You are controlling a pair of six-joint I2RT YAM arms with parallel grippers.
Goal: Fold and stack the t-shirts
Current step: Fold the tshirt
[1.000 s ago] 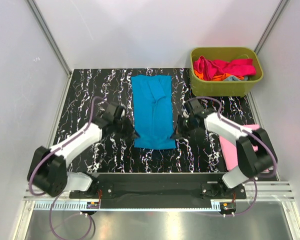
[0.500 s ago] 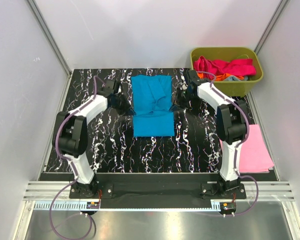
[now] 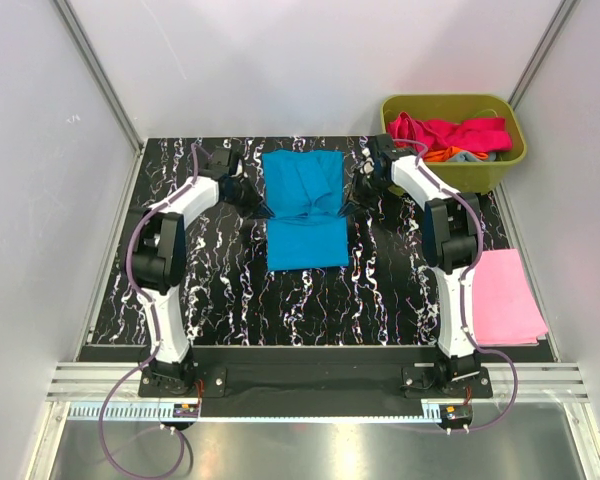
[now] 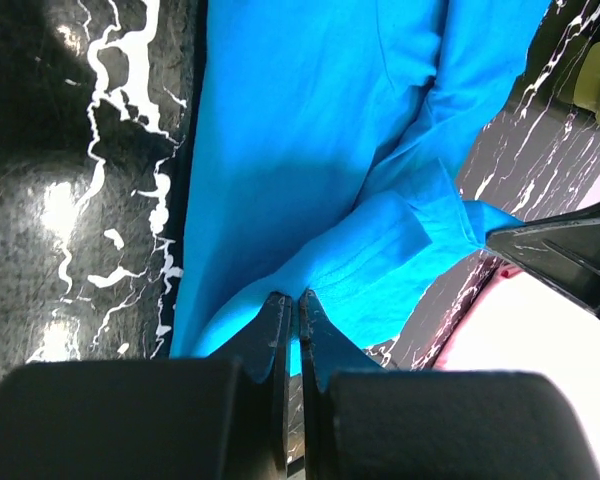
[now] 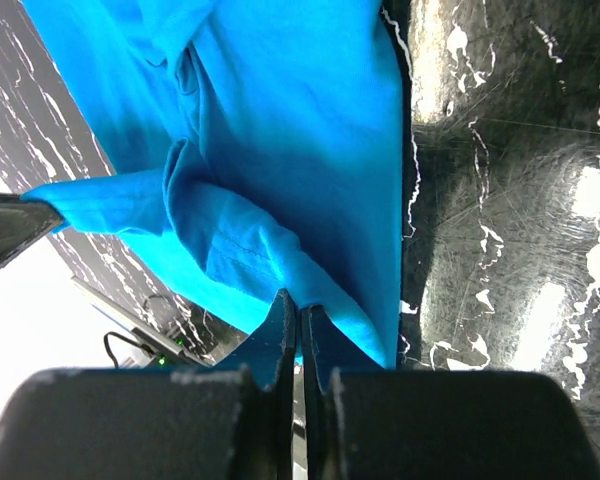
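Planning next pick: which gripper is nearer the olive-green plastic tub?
Right. The right gripper grips the bright cyan-blue cloth t-shirt on the side facing the olive-green plastic tub; the left gripper grips its far side.

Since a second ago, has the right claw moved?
Yes. The right claw moved away from its base toward the tub and is now nearly level with its front wall, pulling the blue shirt's hem along.

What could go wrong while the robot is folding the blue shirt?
1. The left claw and right claw each pinch only a thin edge of the cyan-blue t-shirt; it might slip out and flop back.
2. The lifted cloth sags and bunches between them, so the fold may land crooked.
3. The right arm reaches close to the olive-green tub and could bump it.
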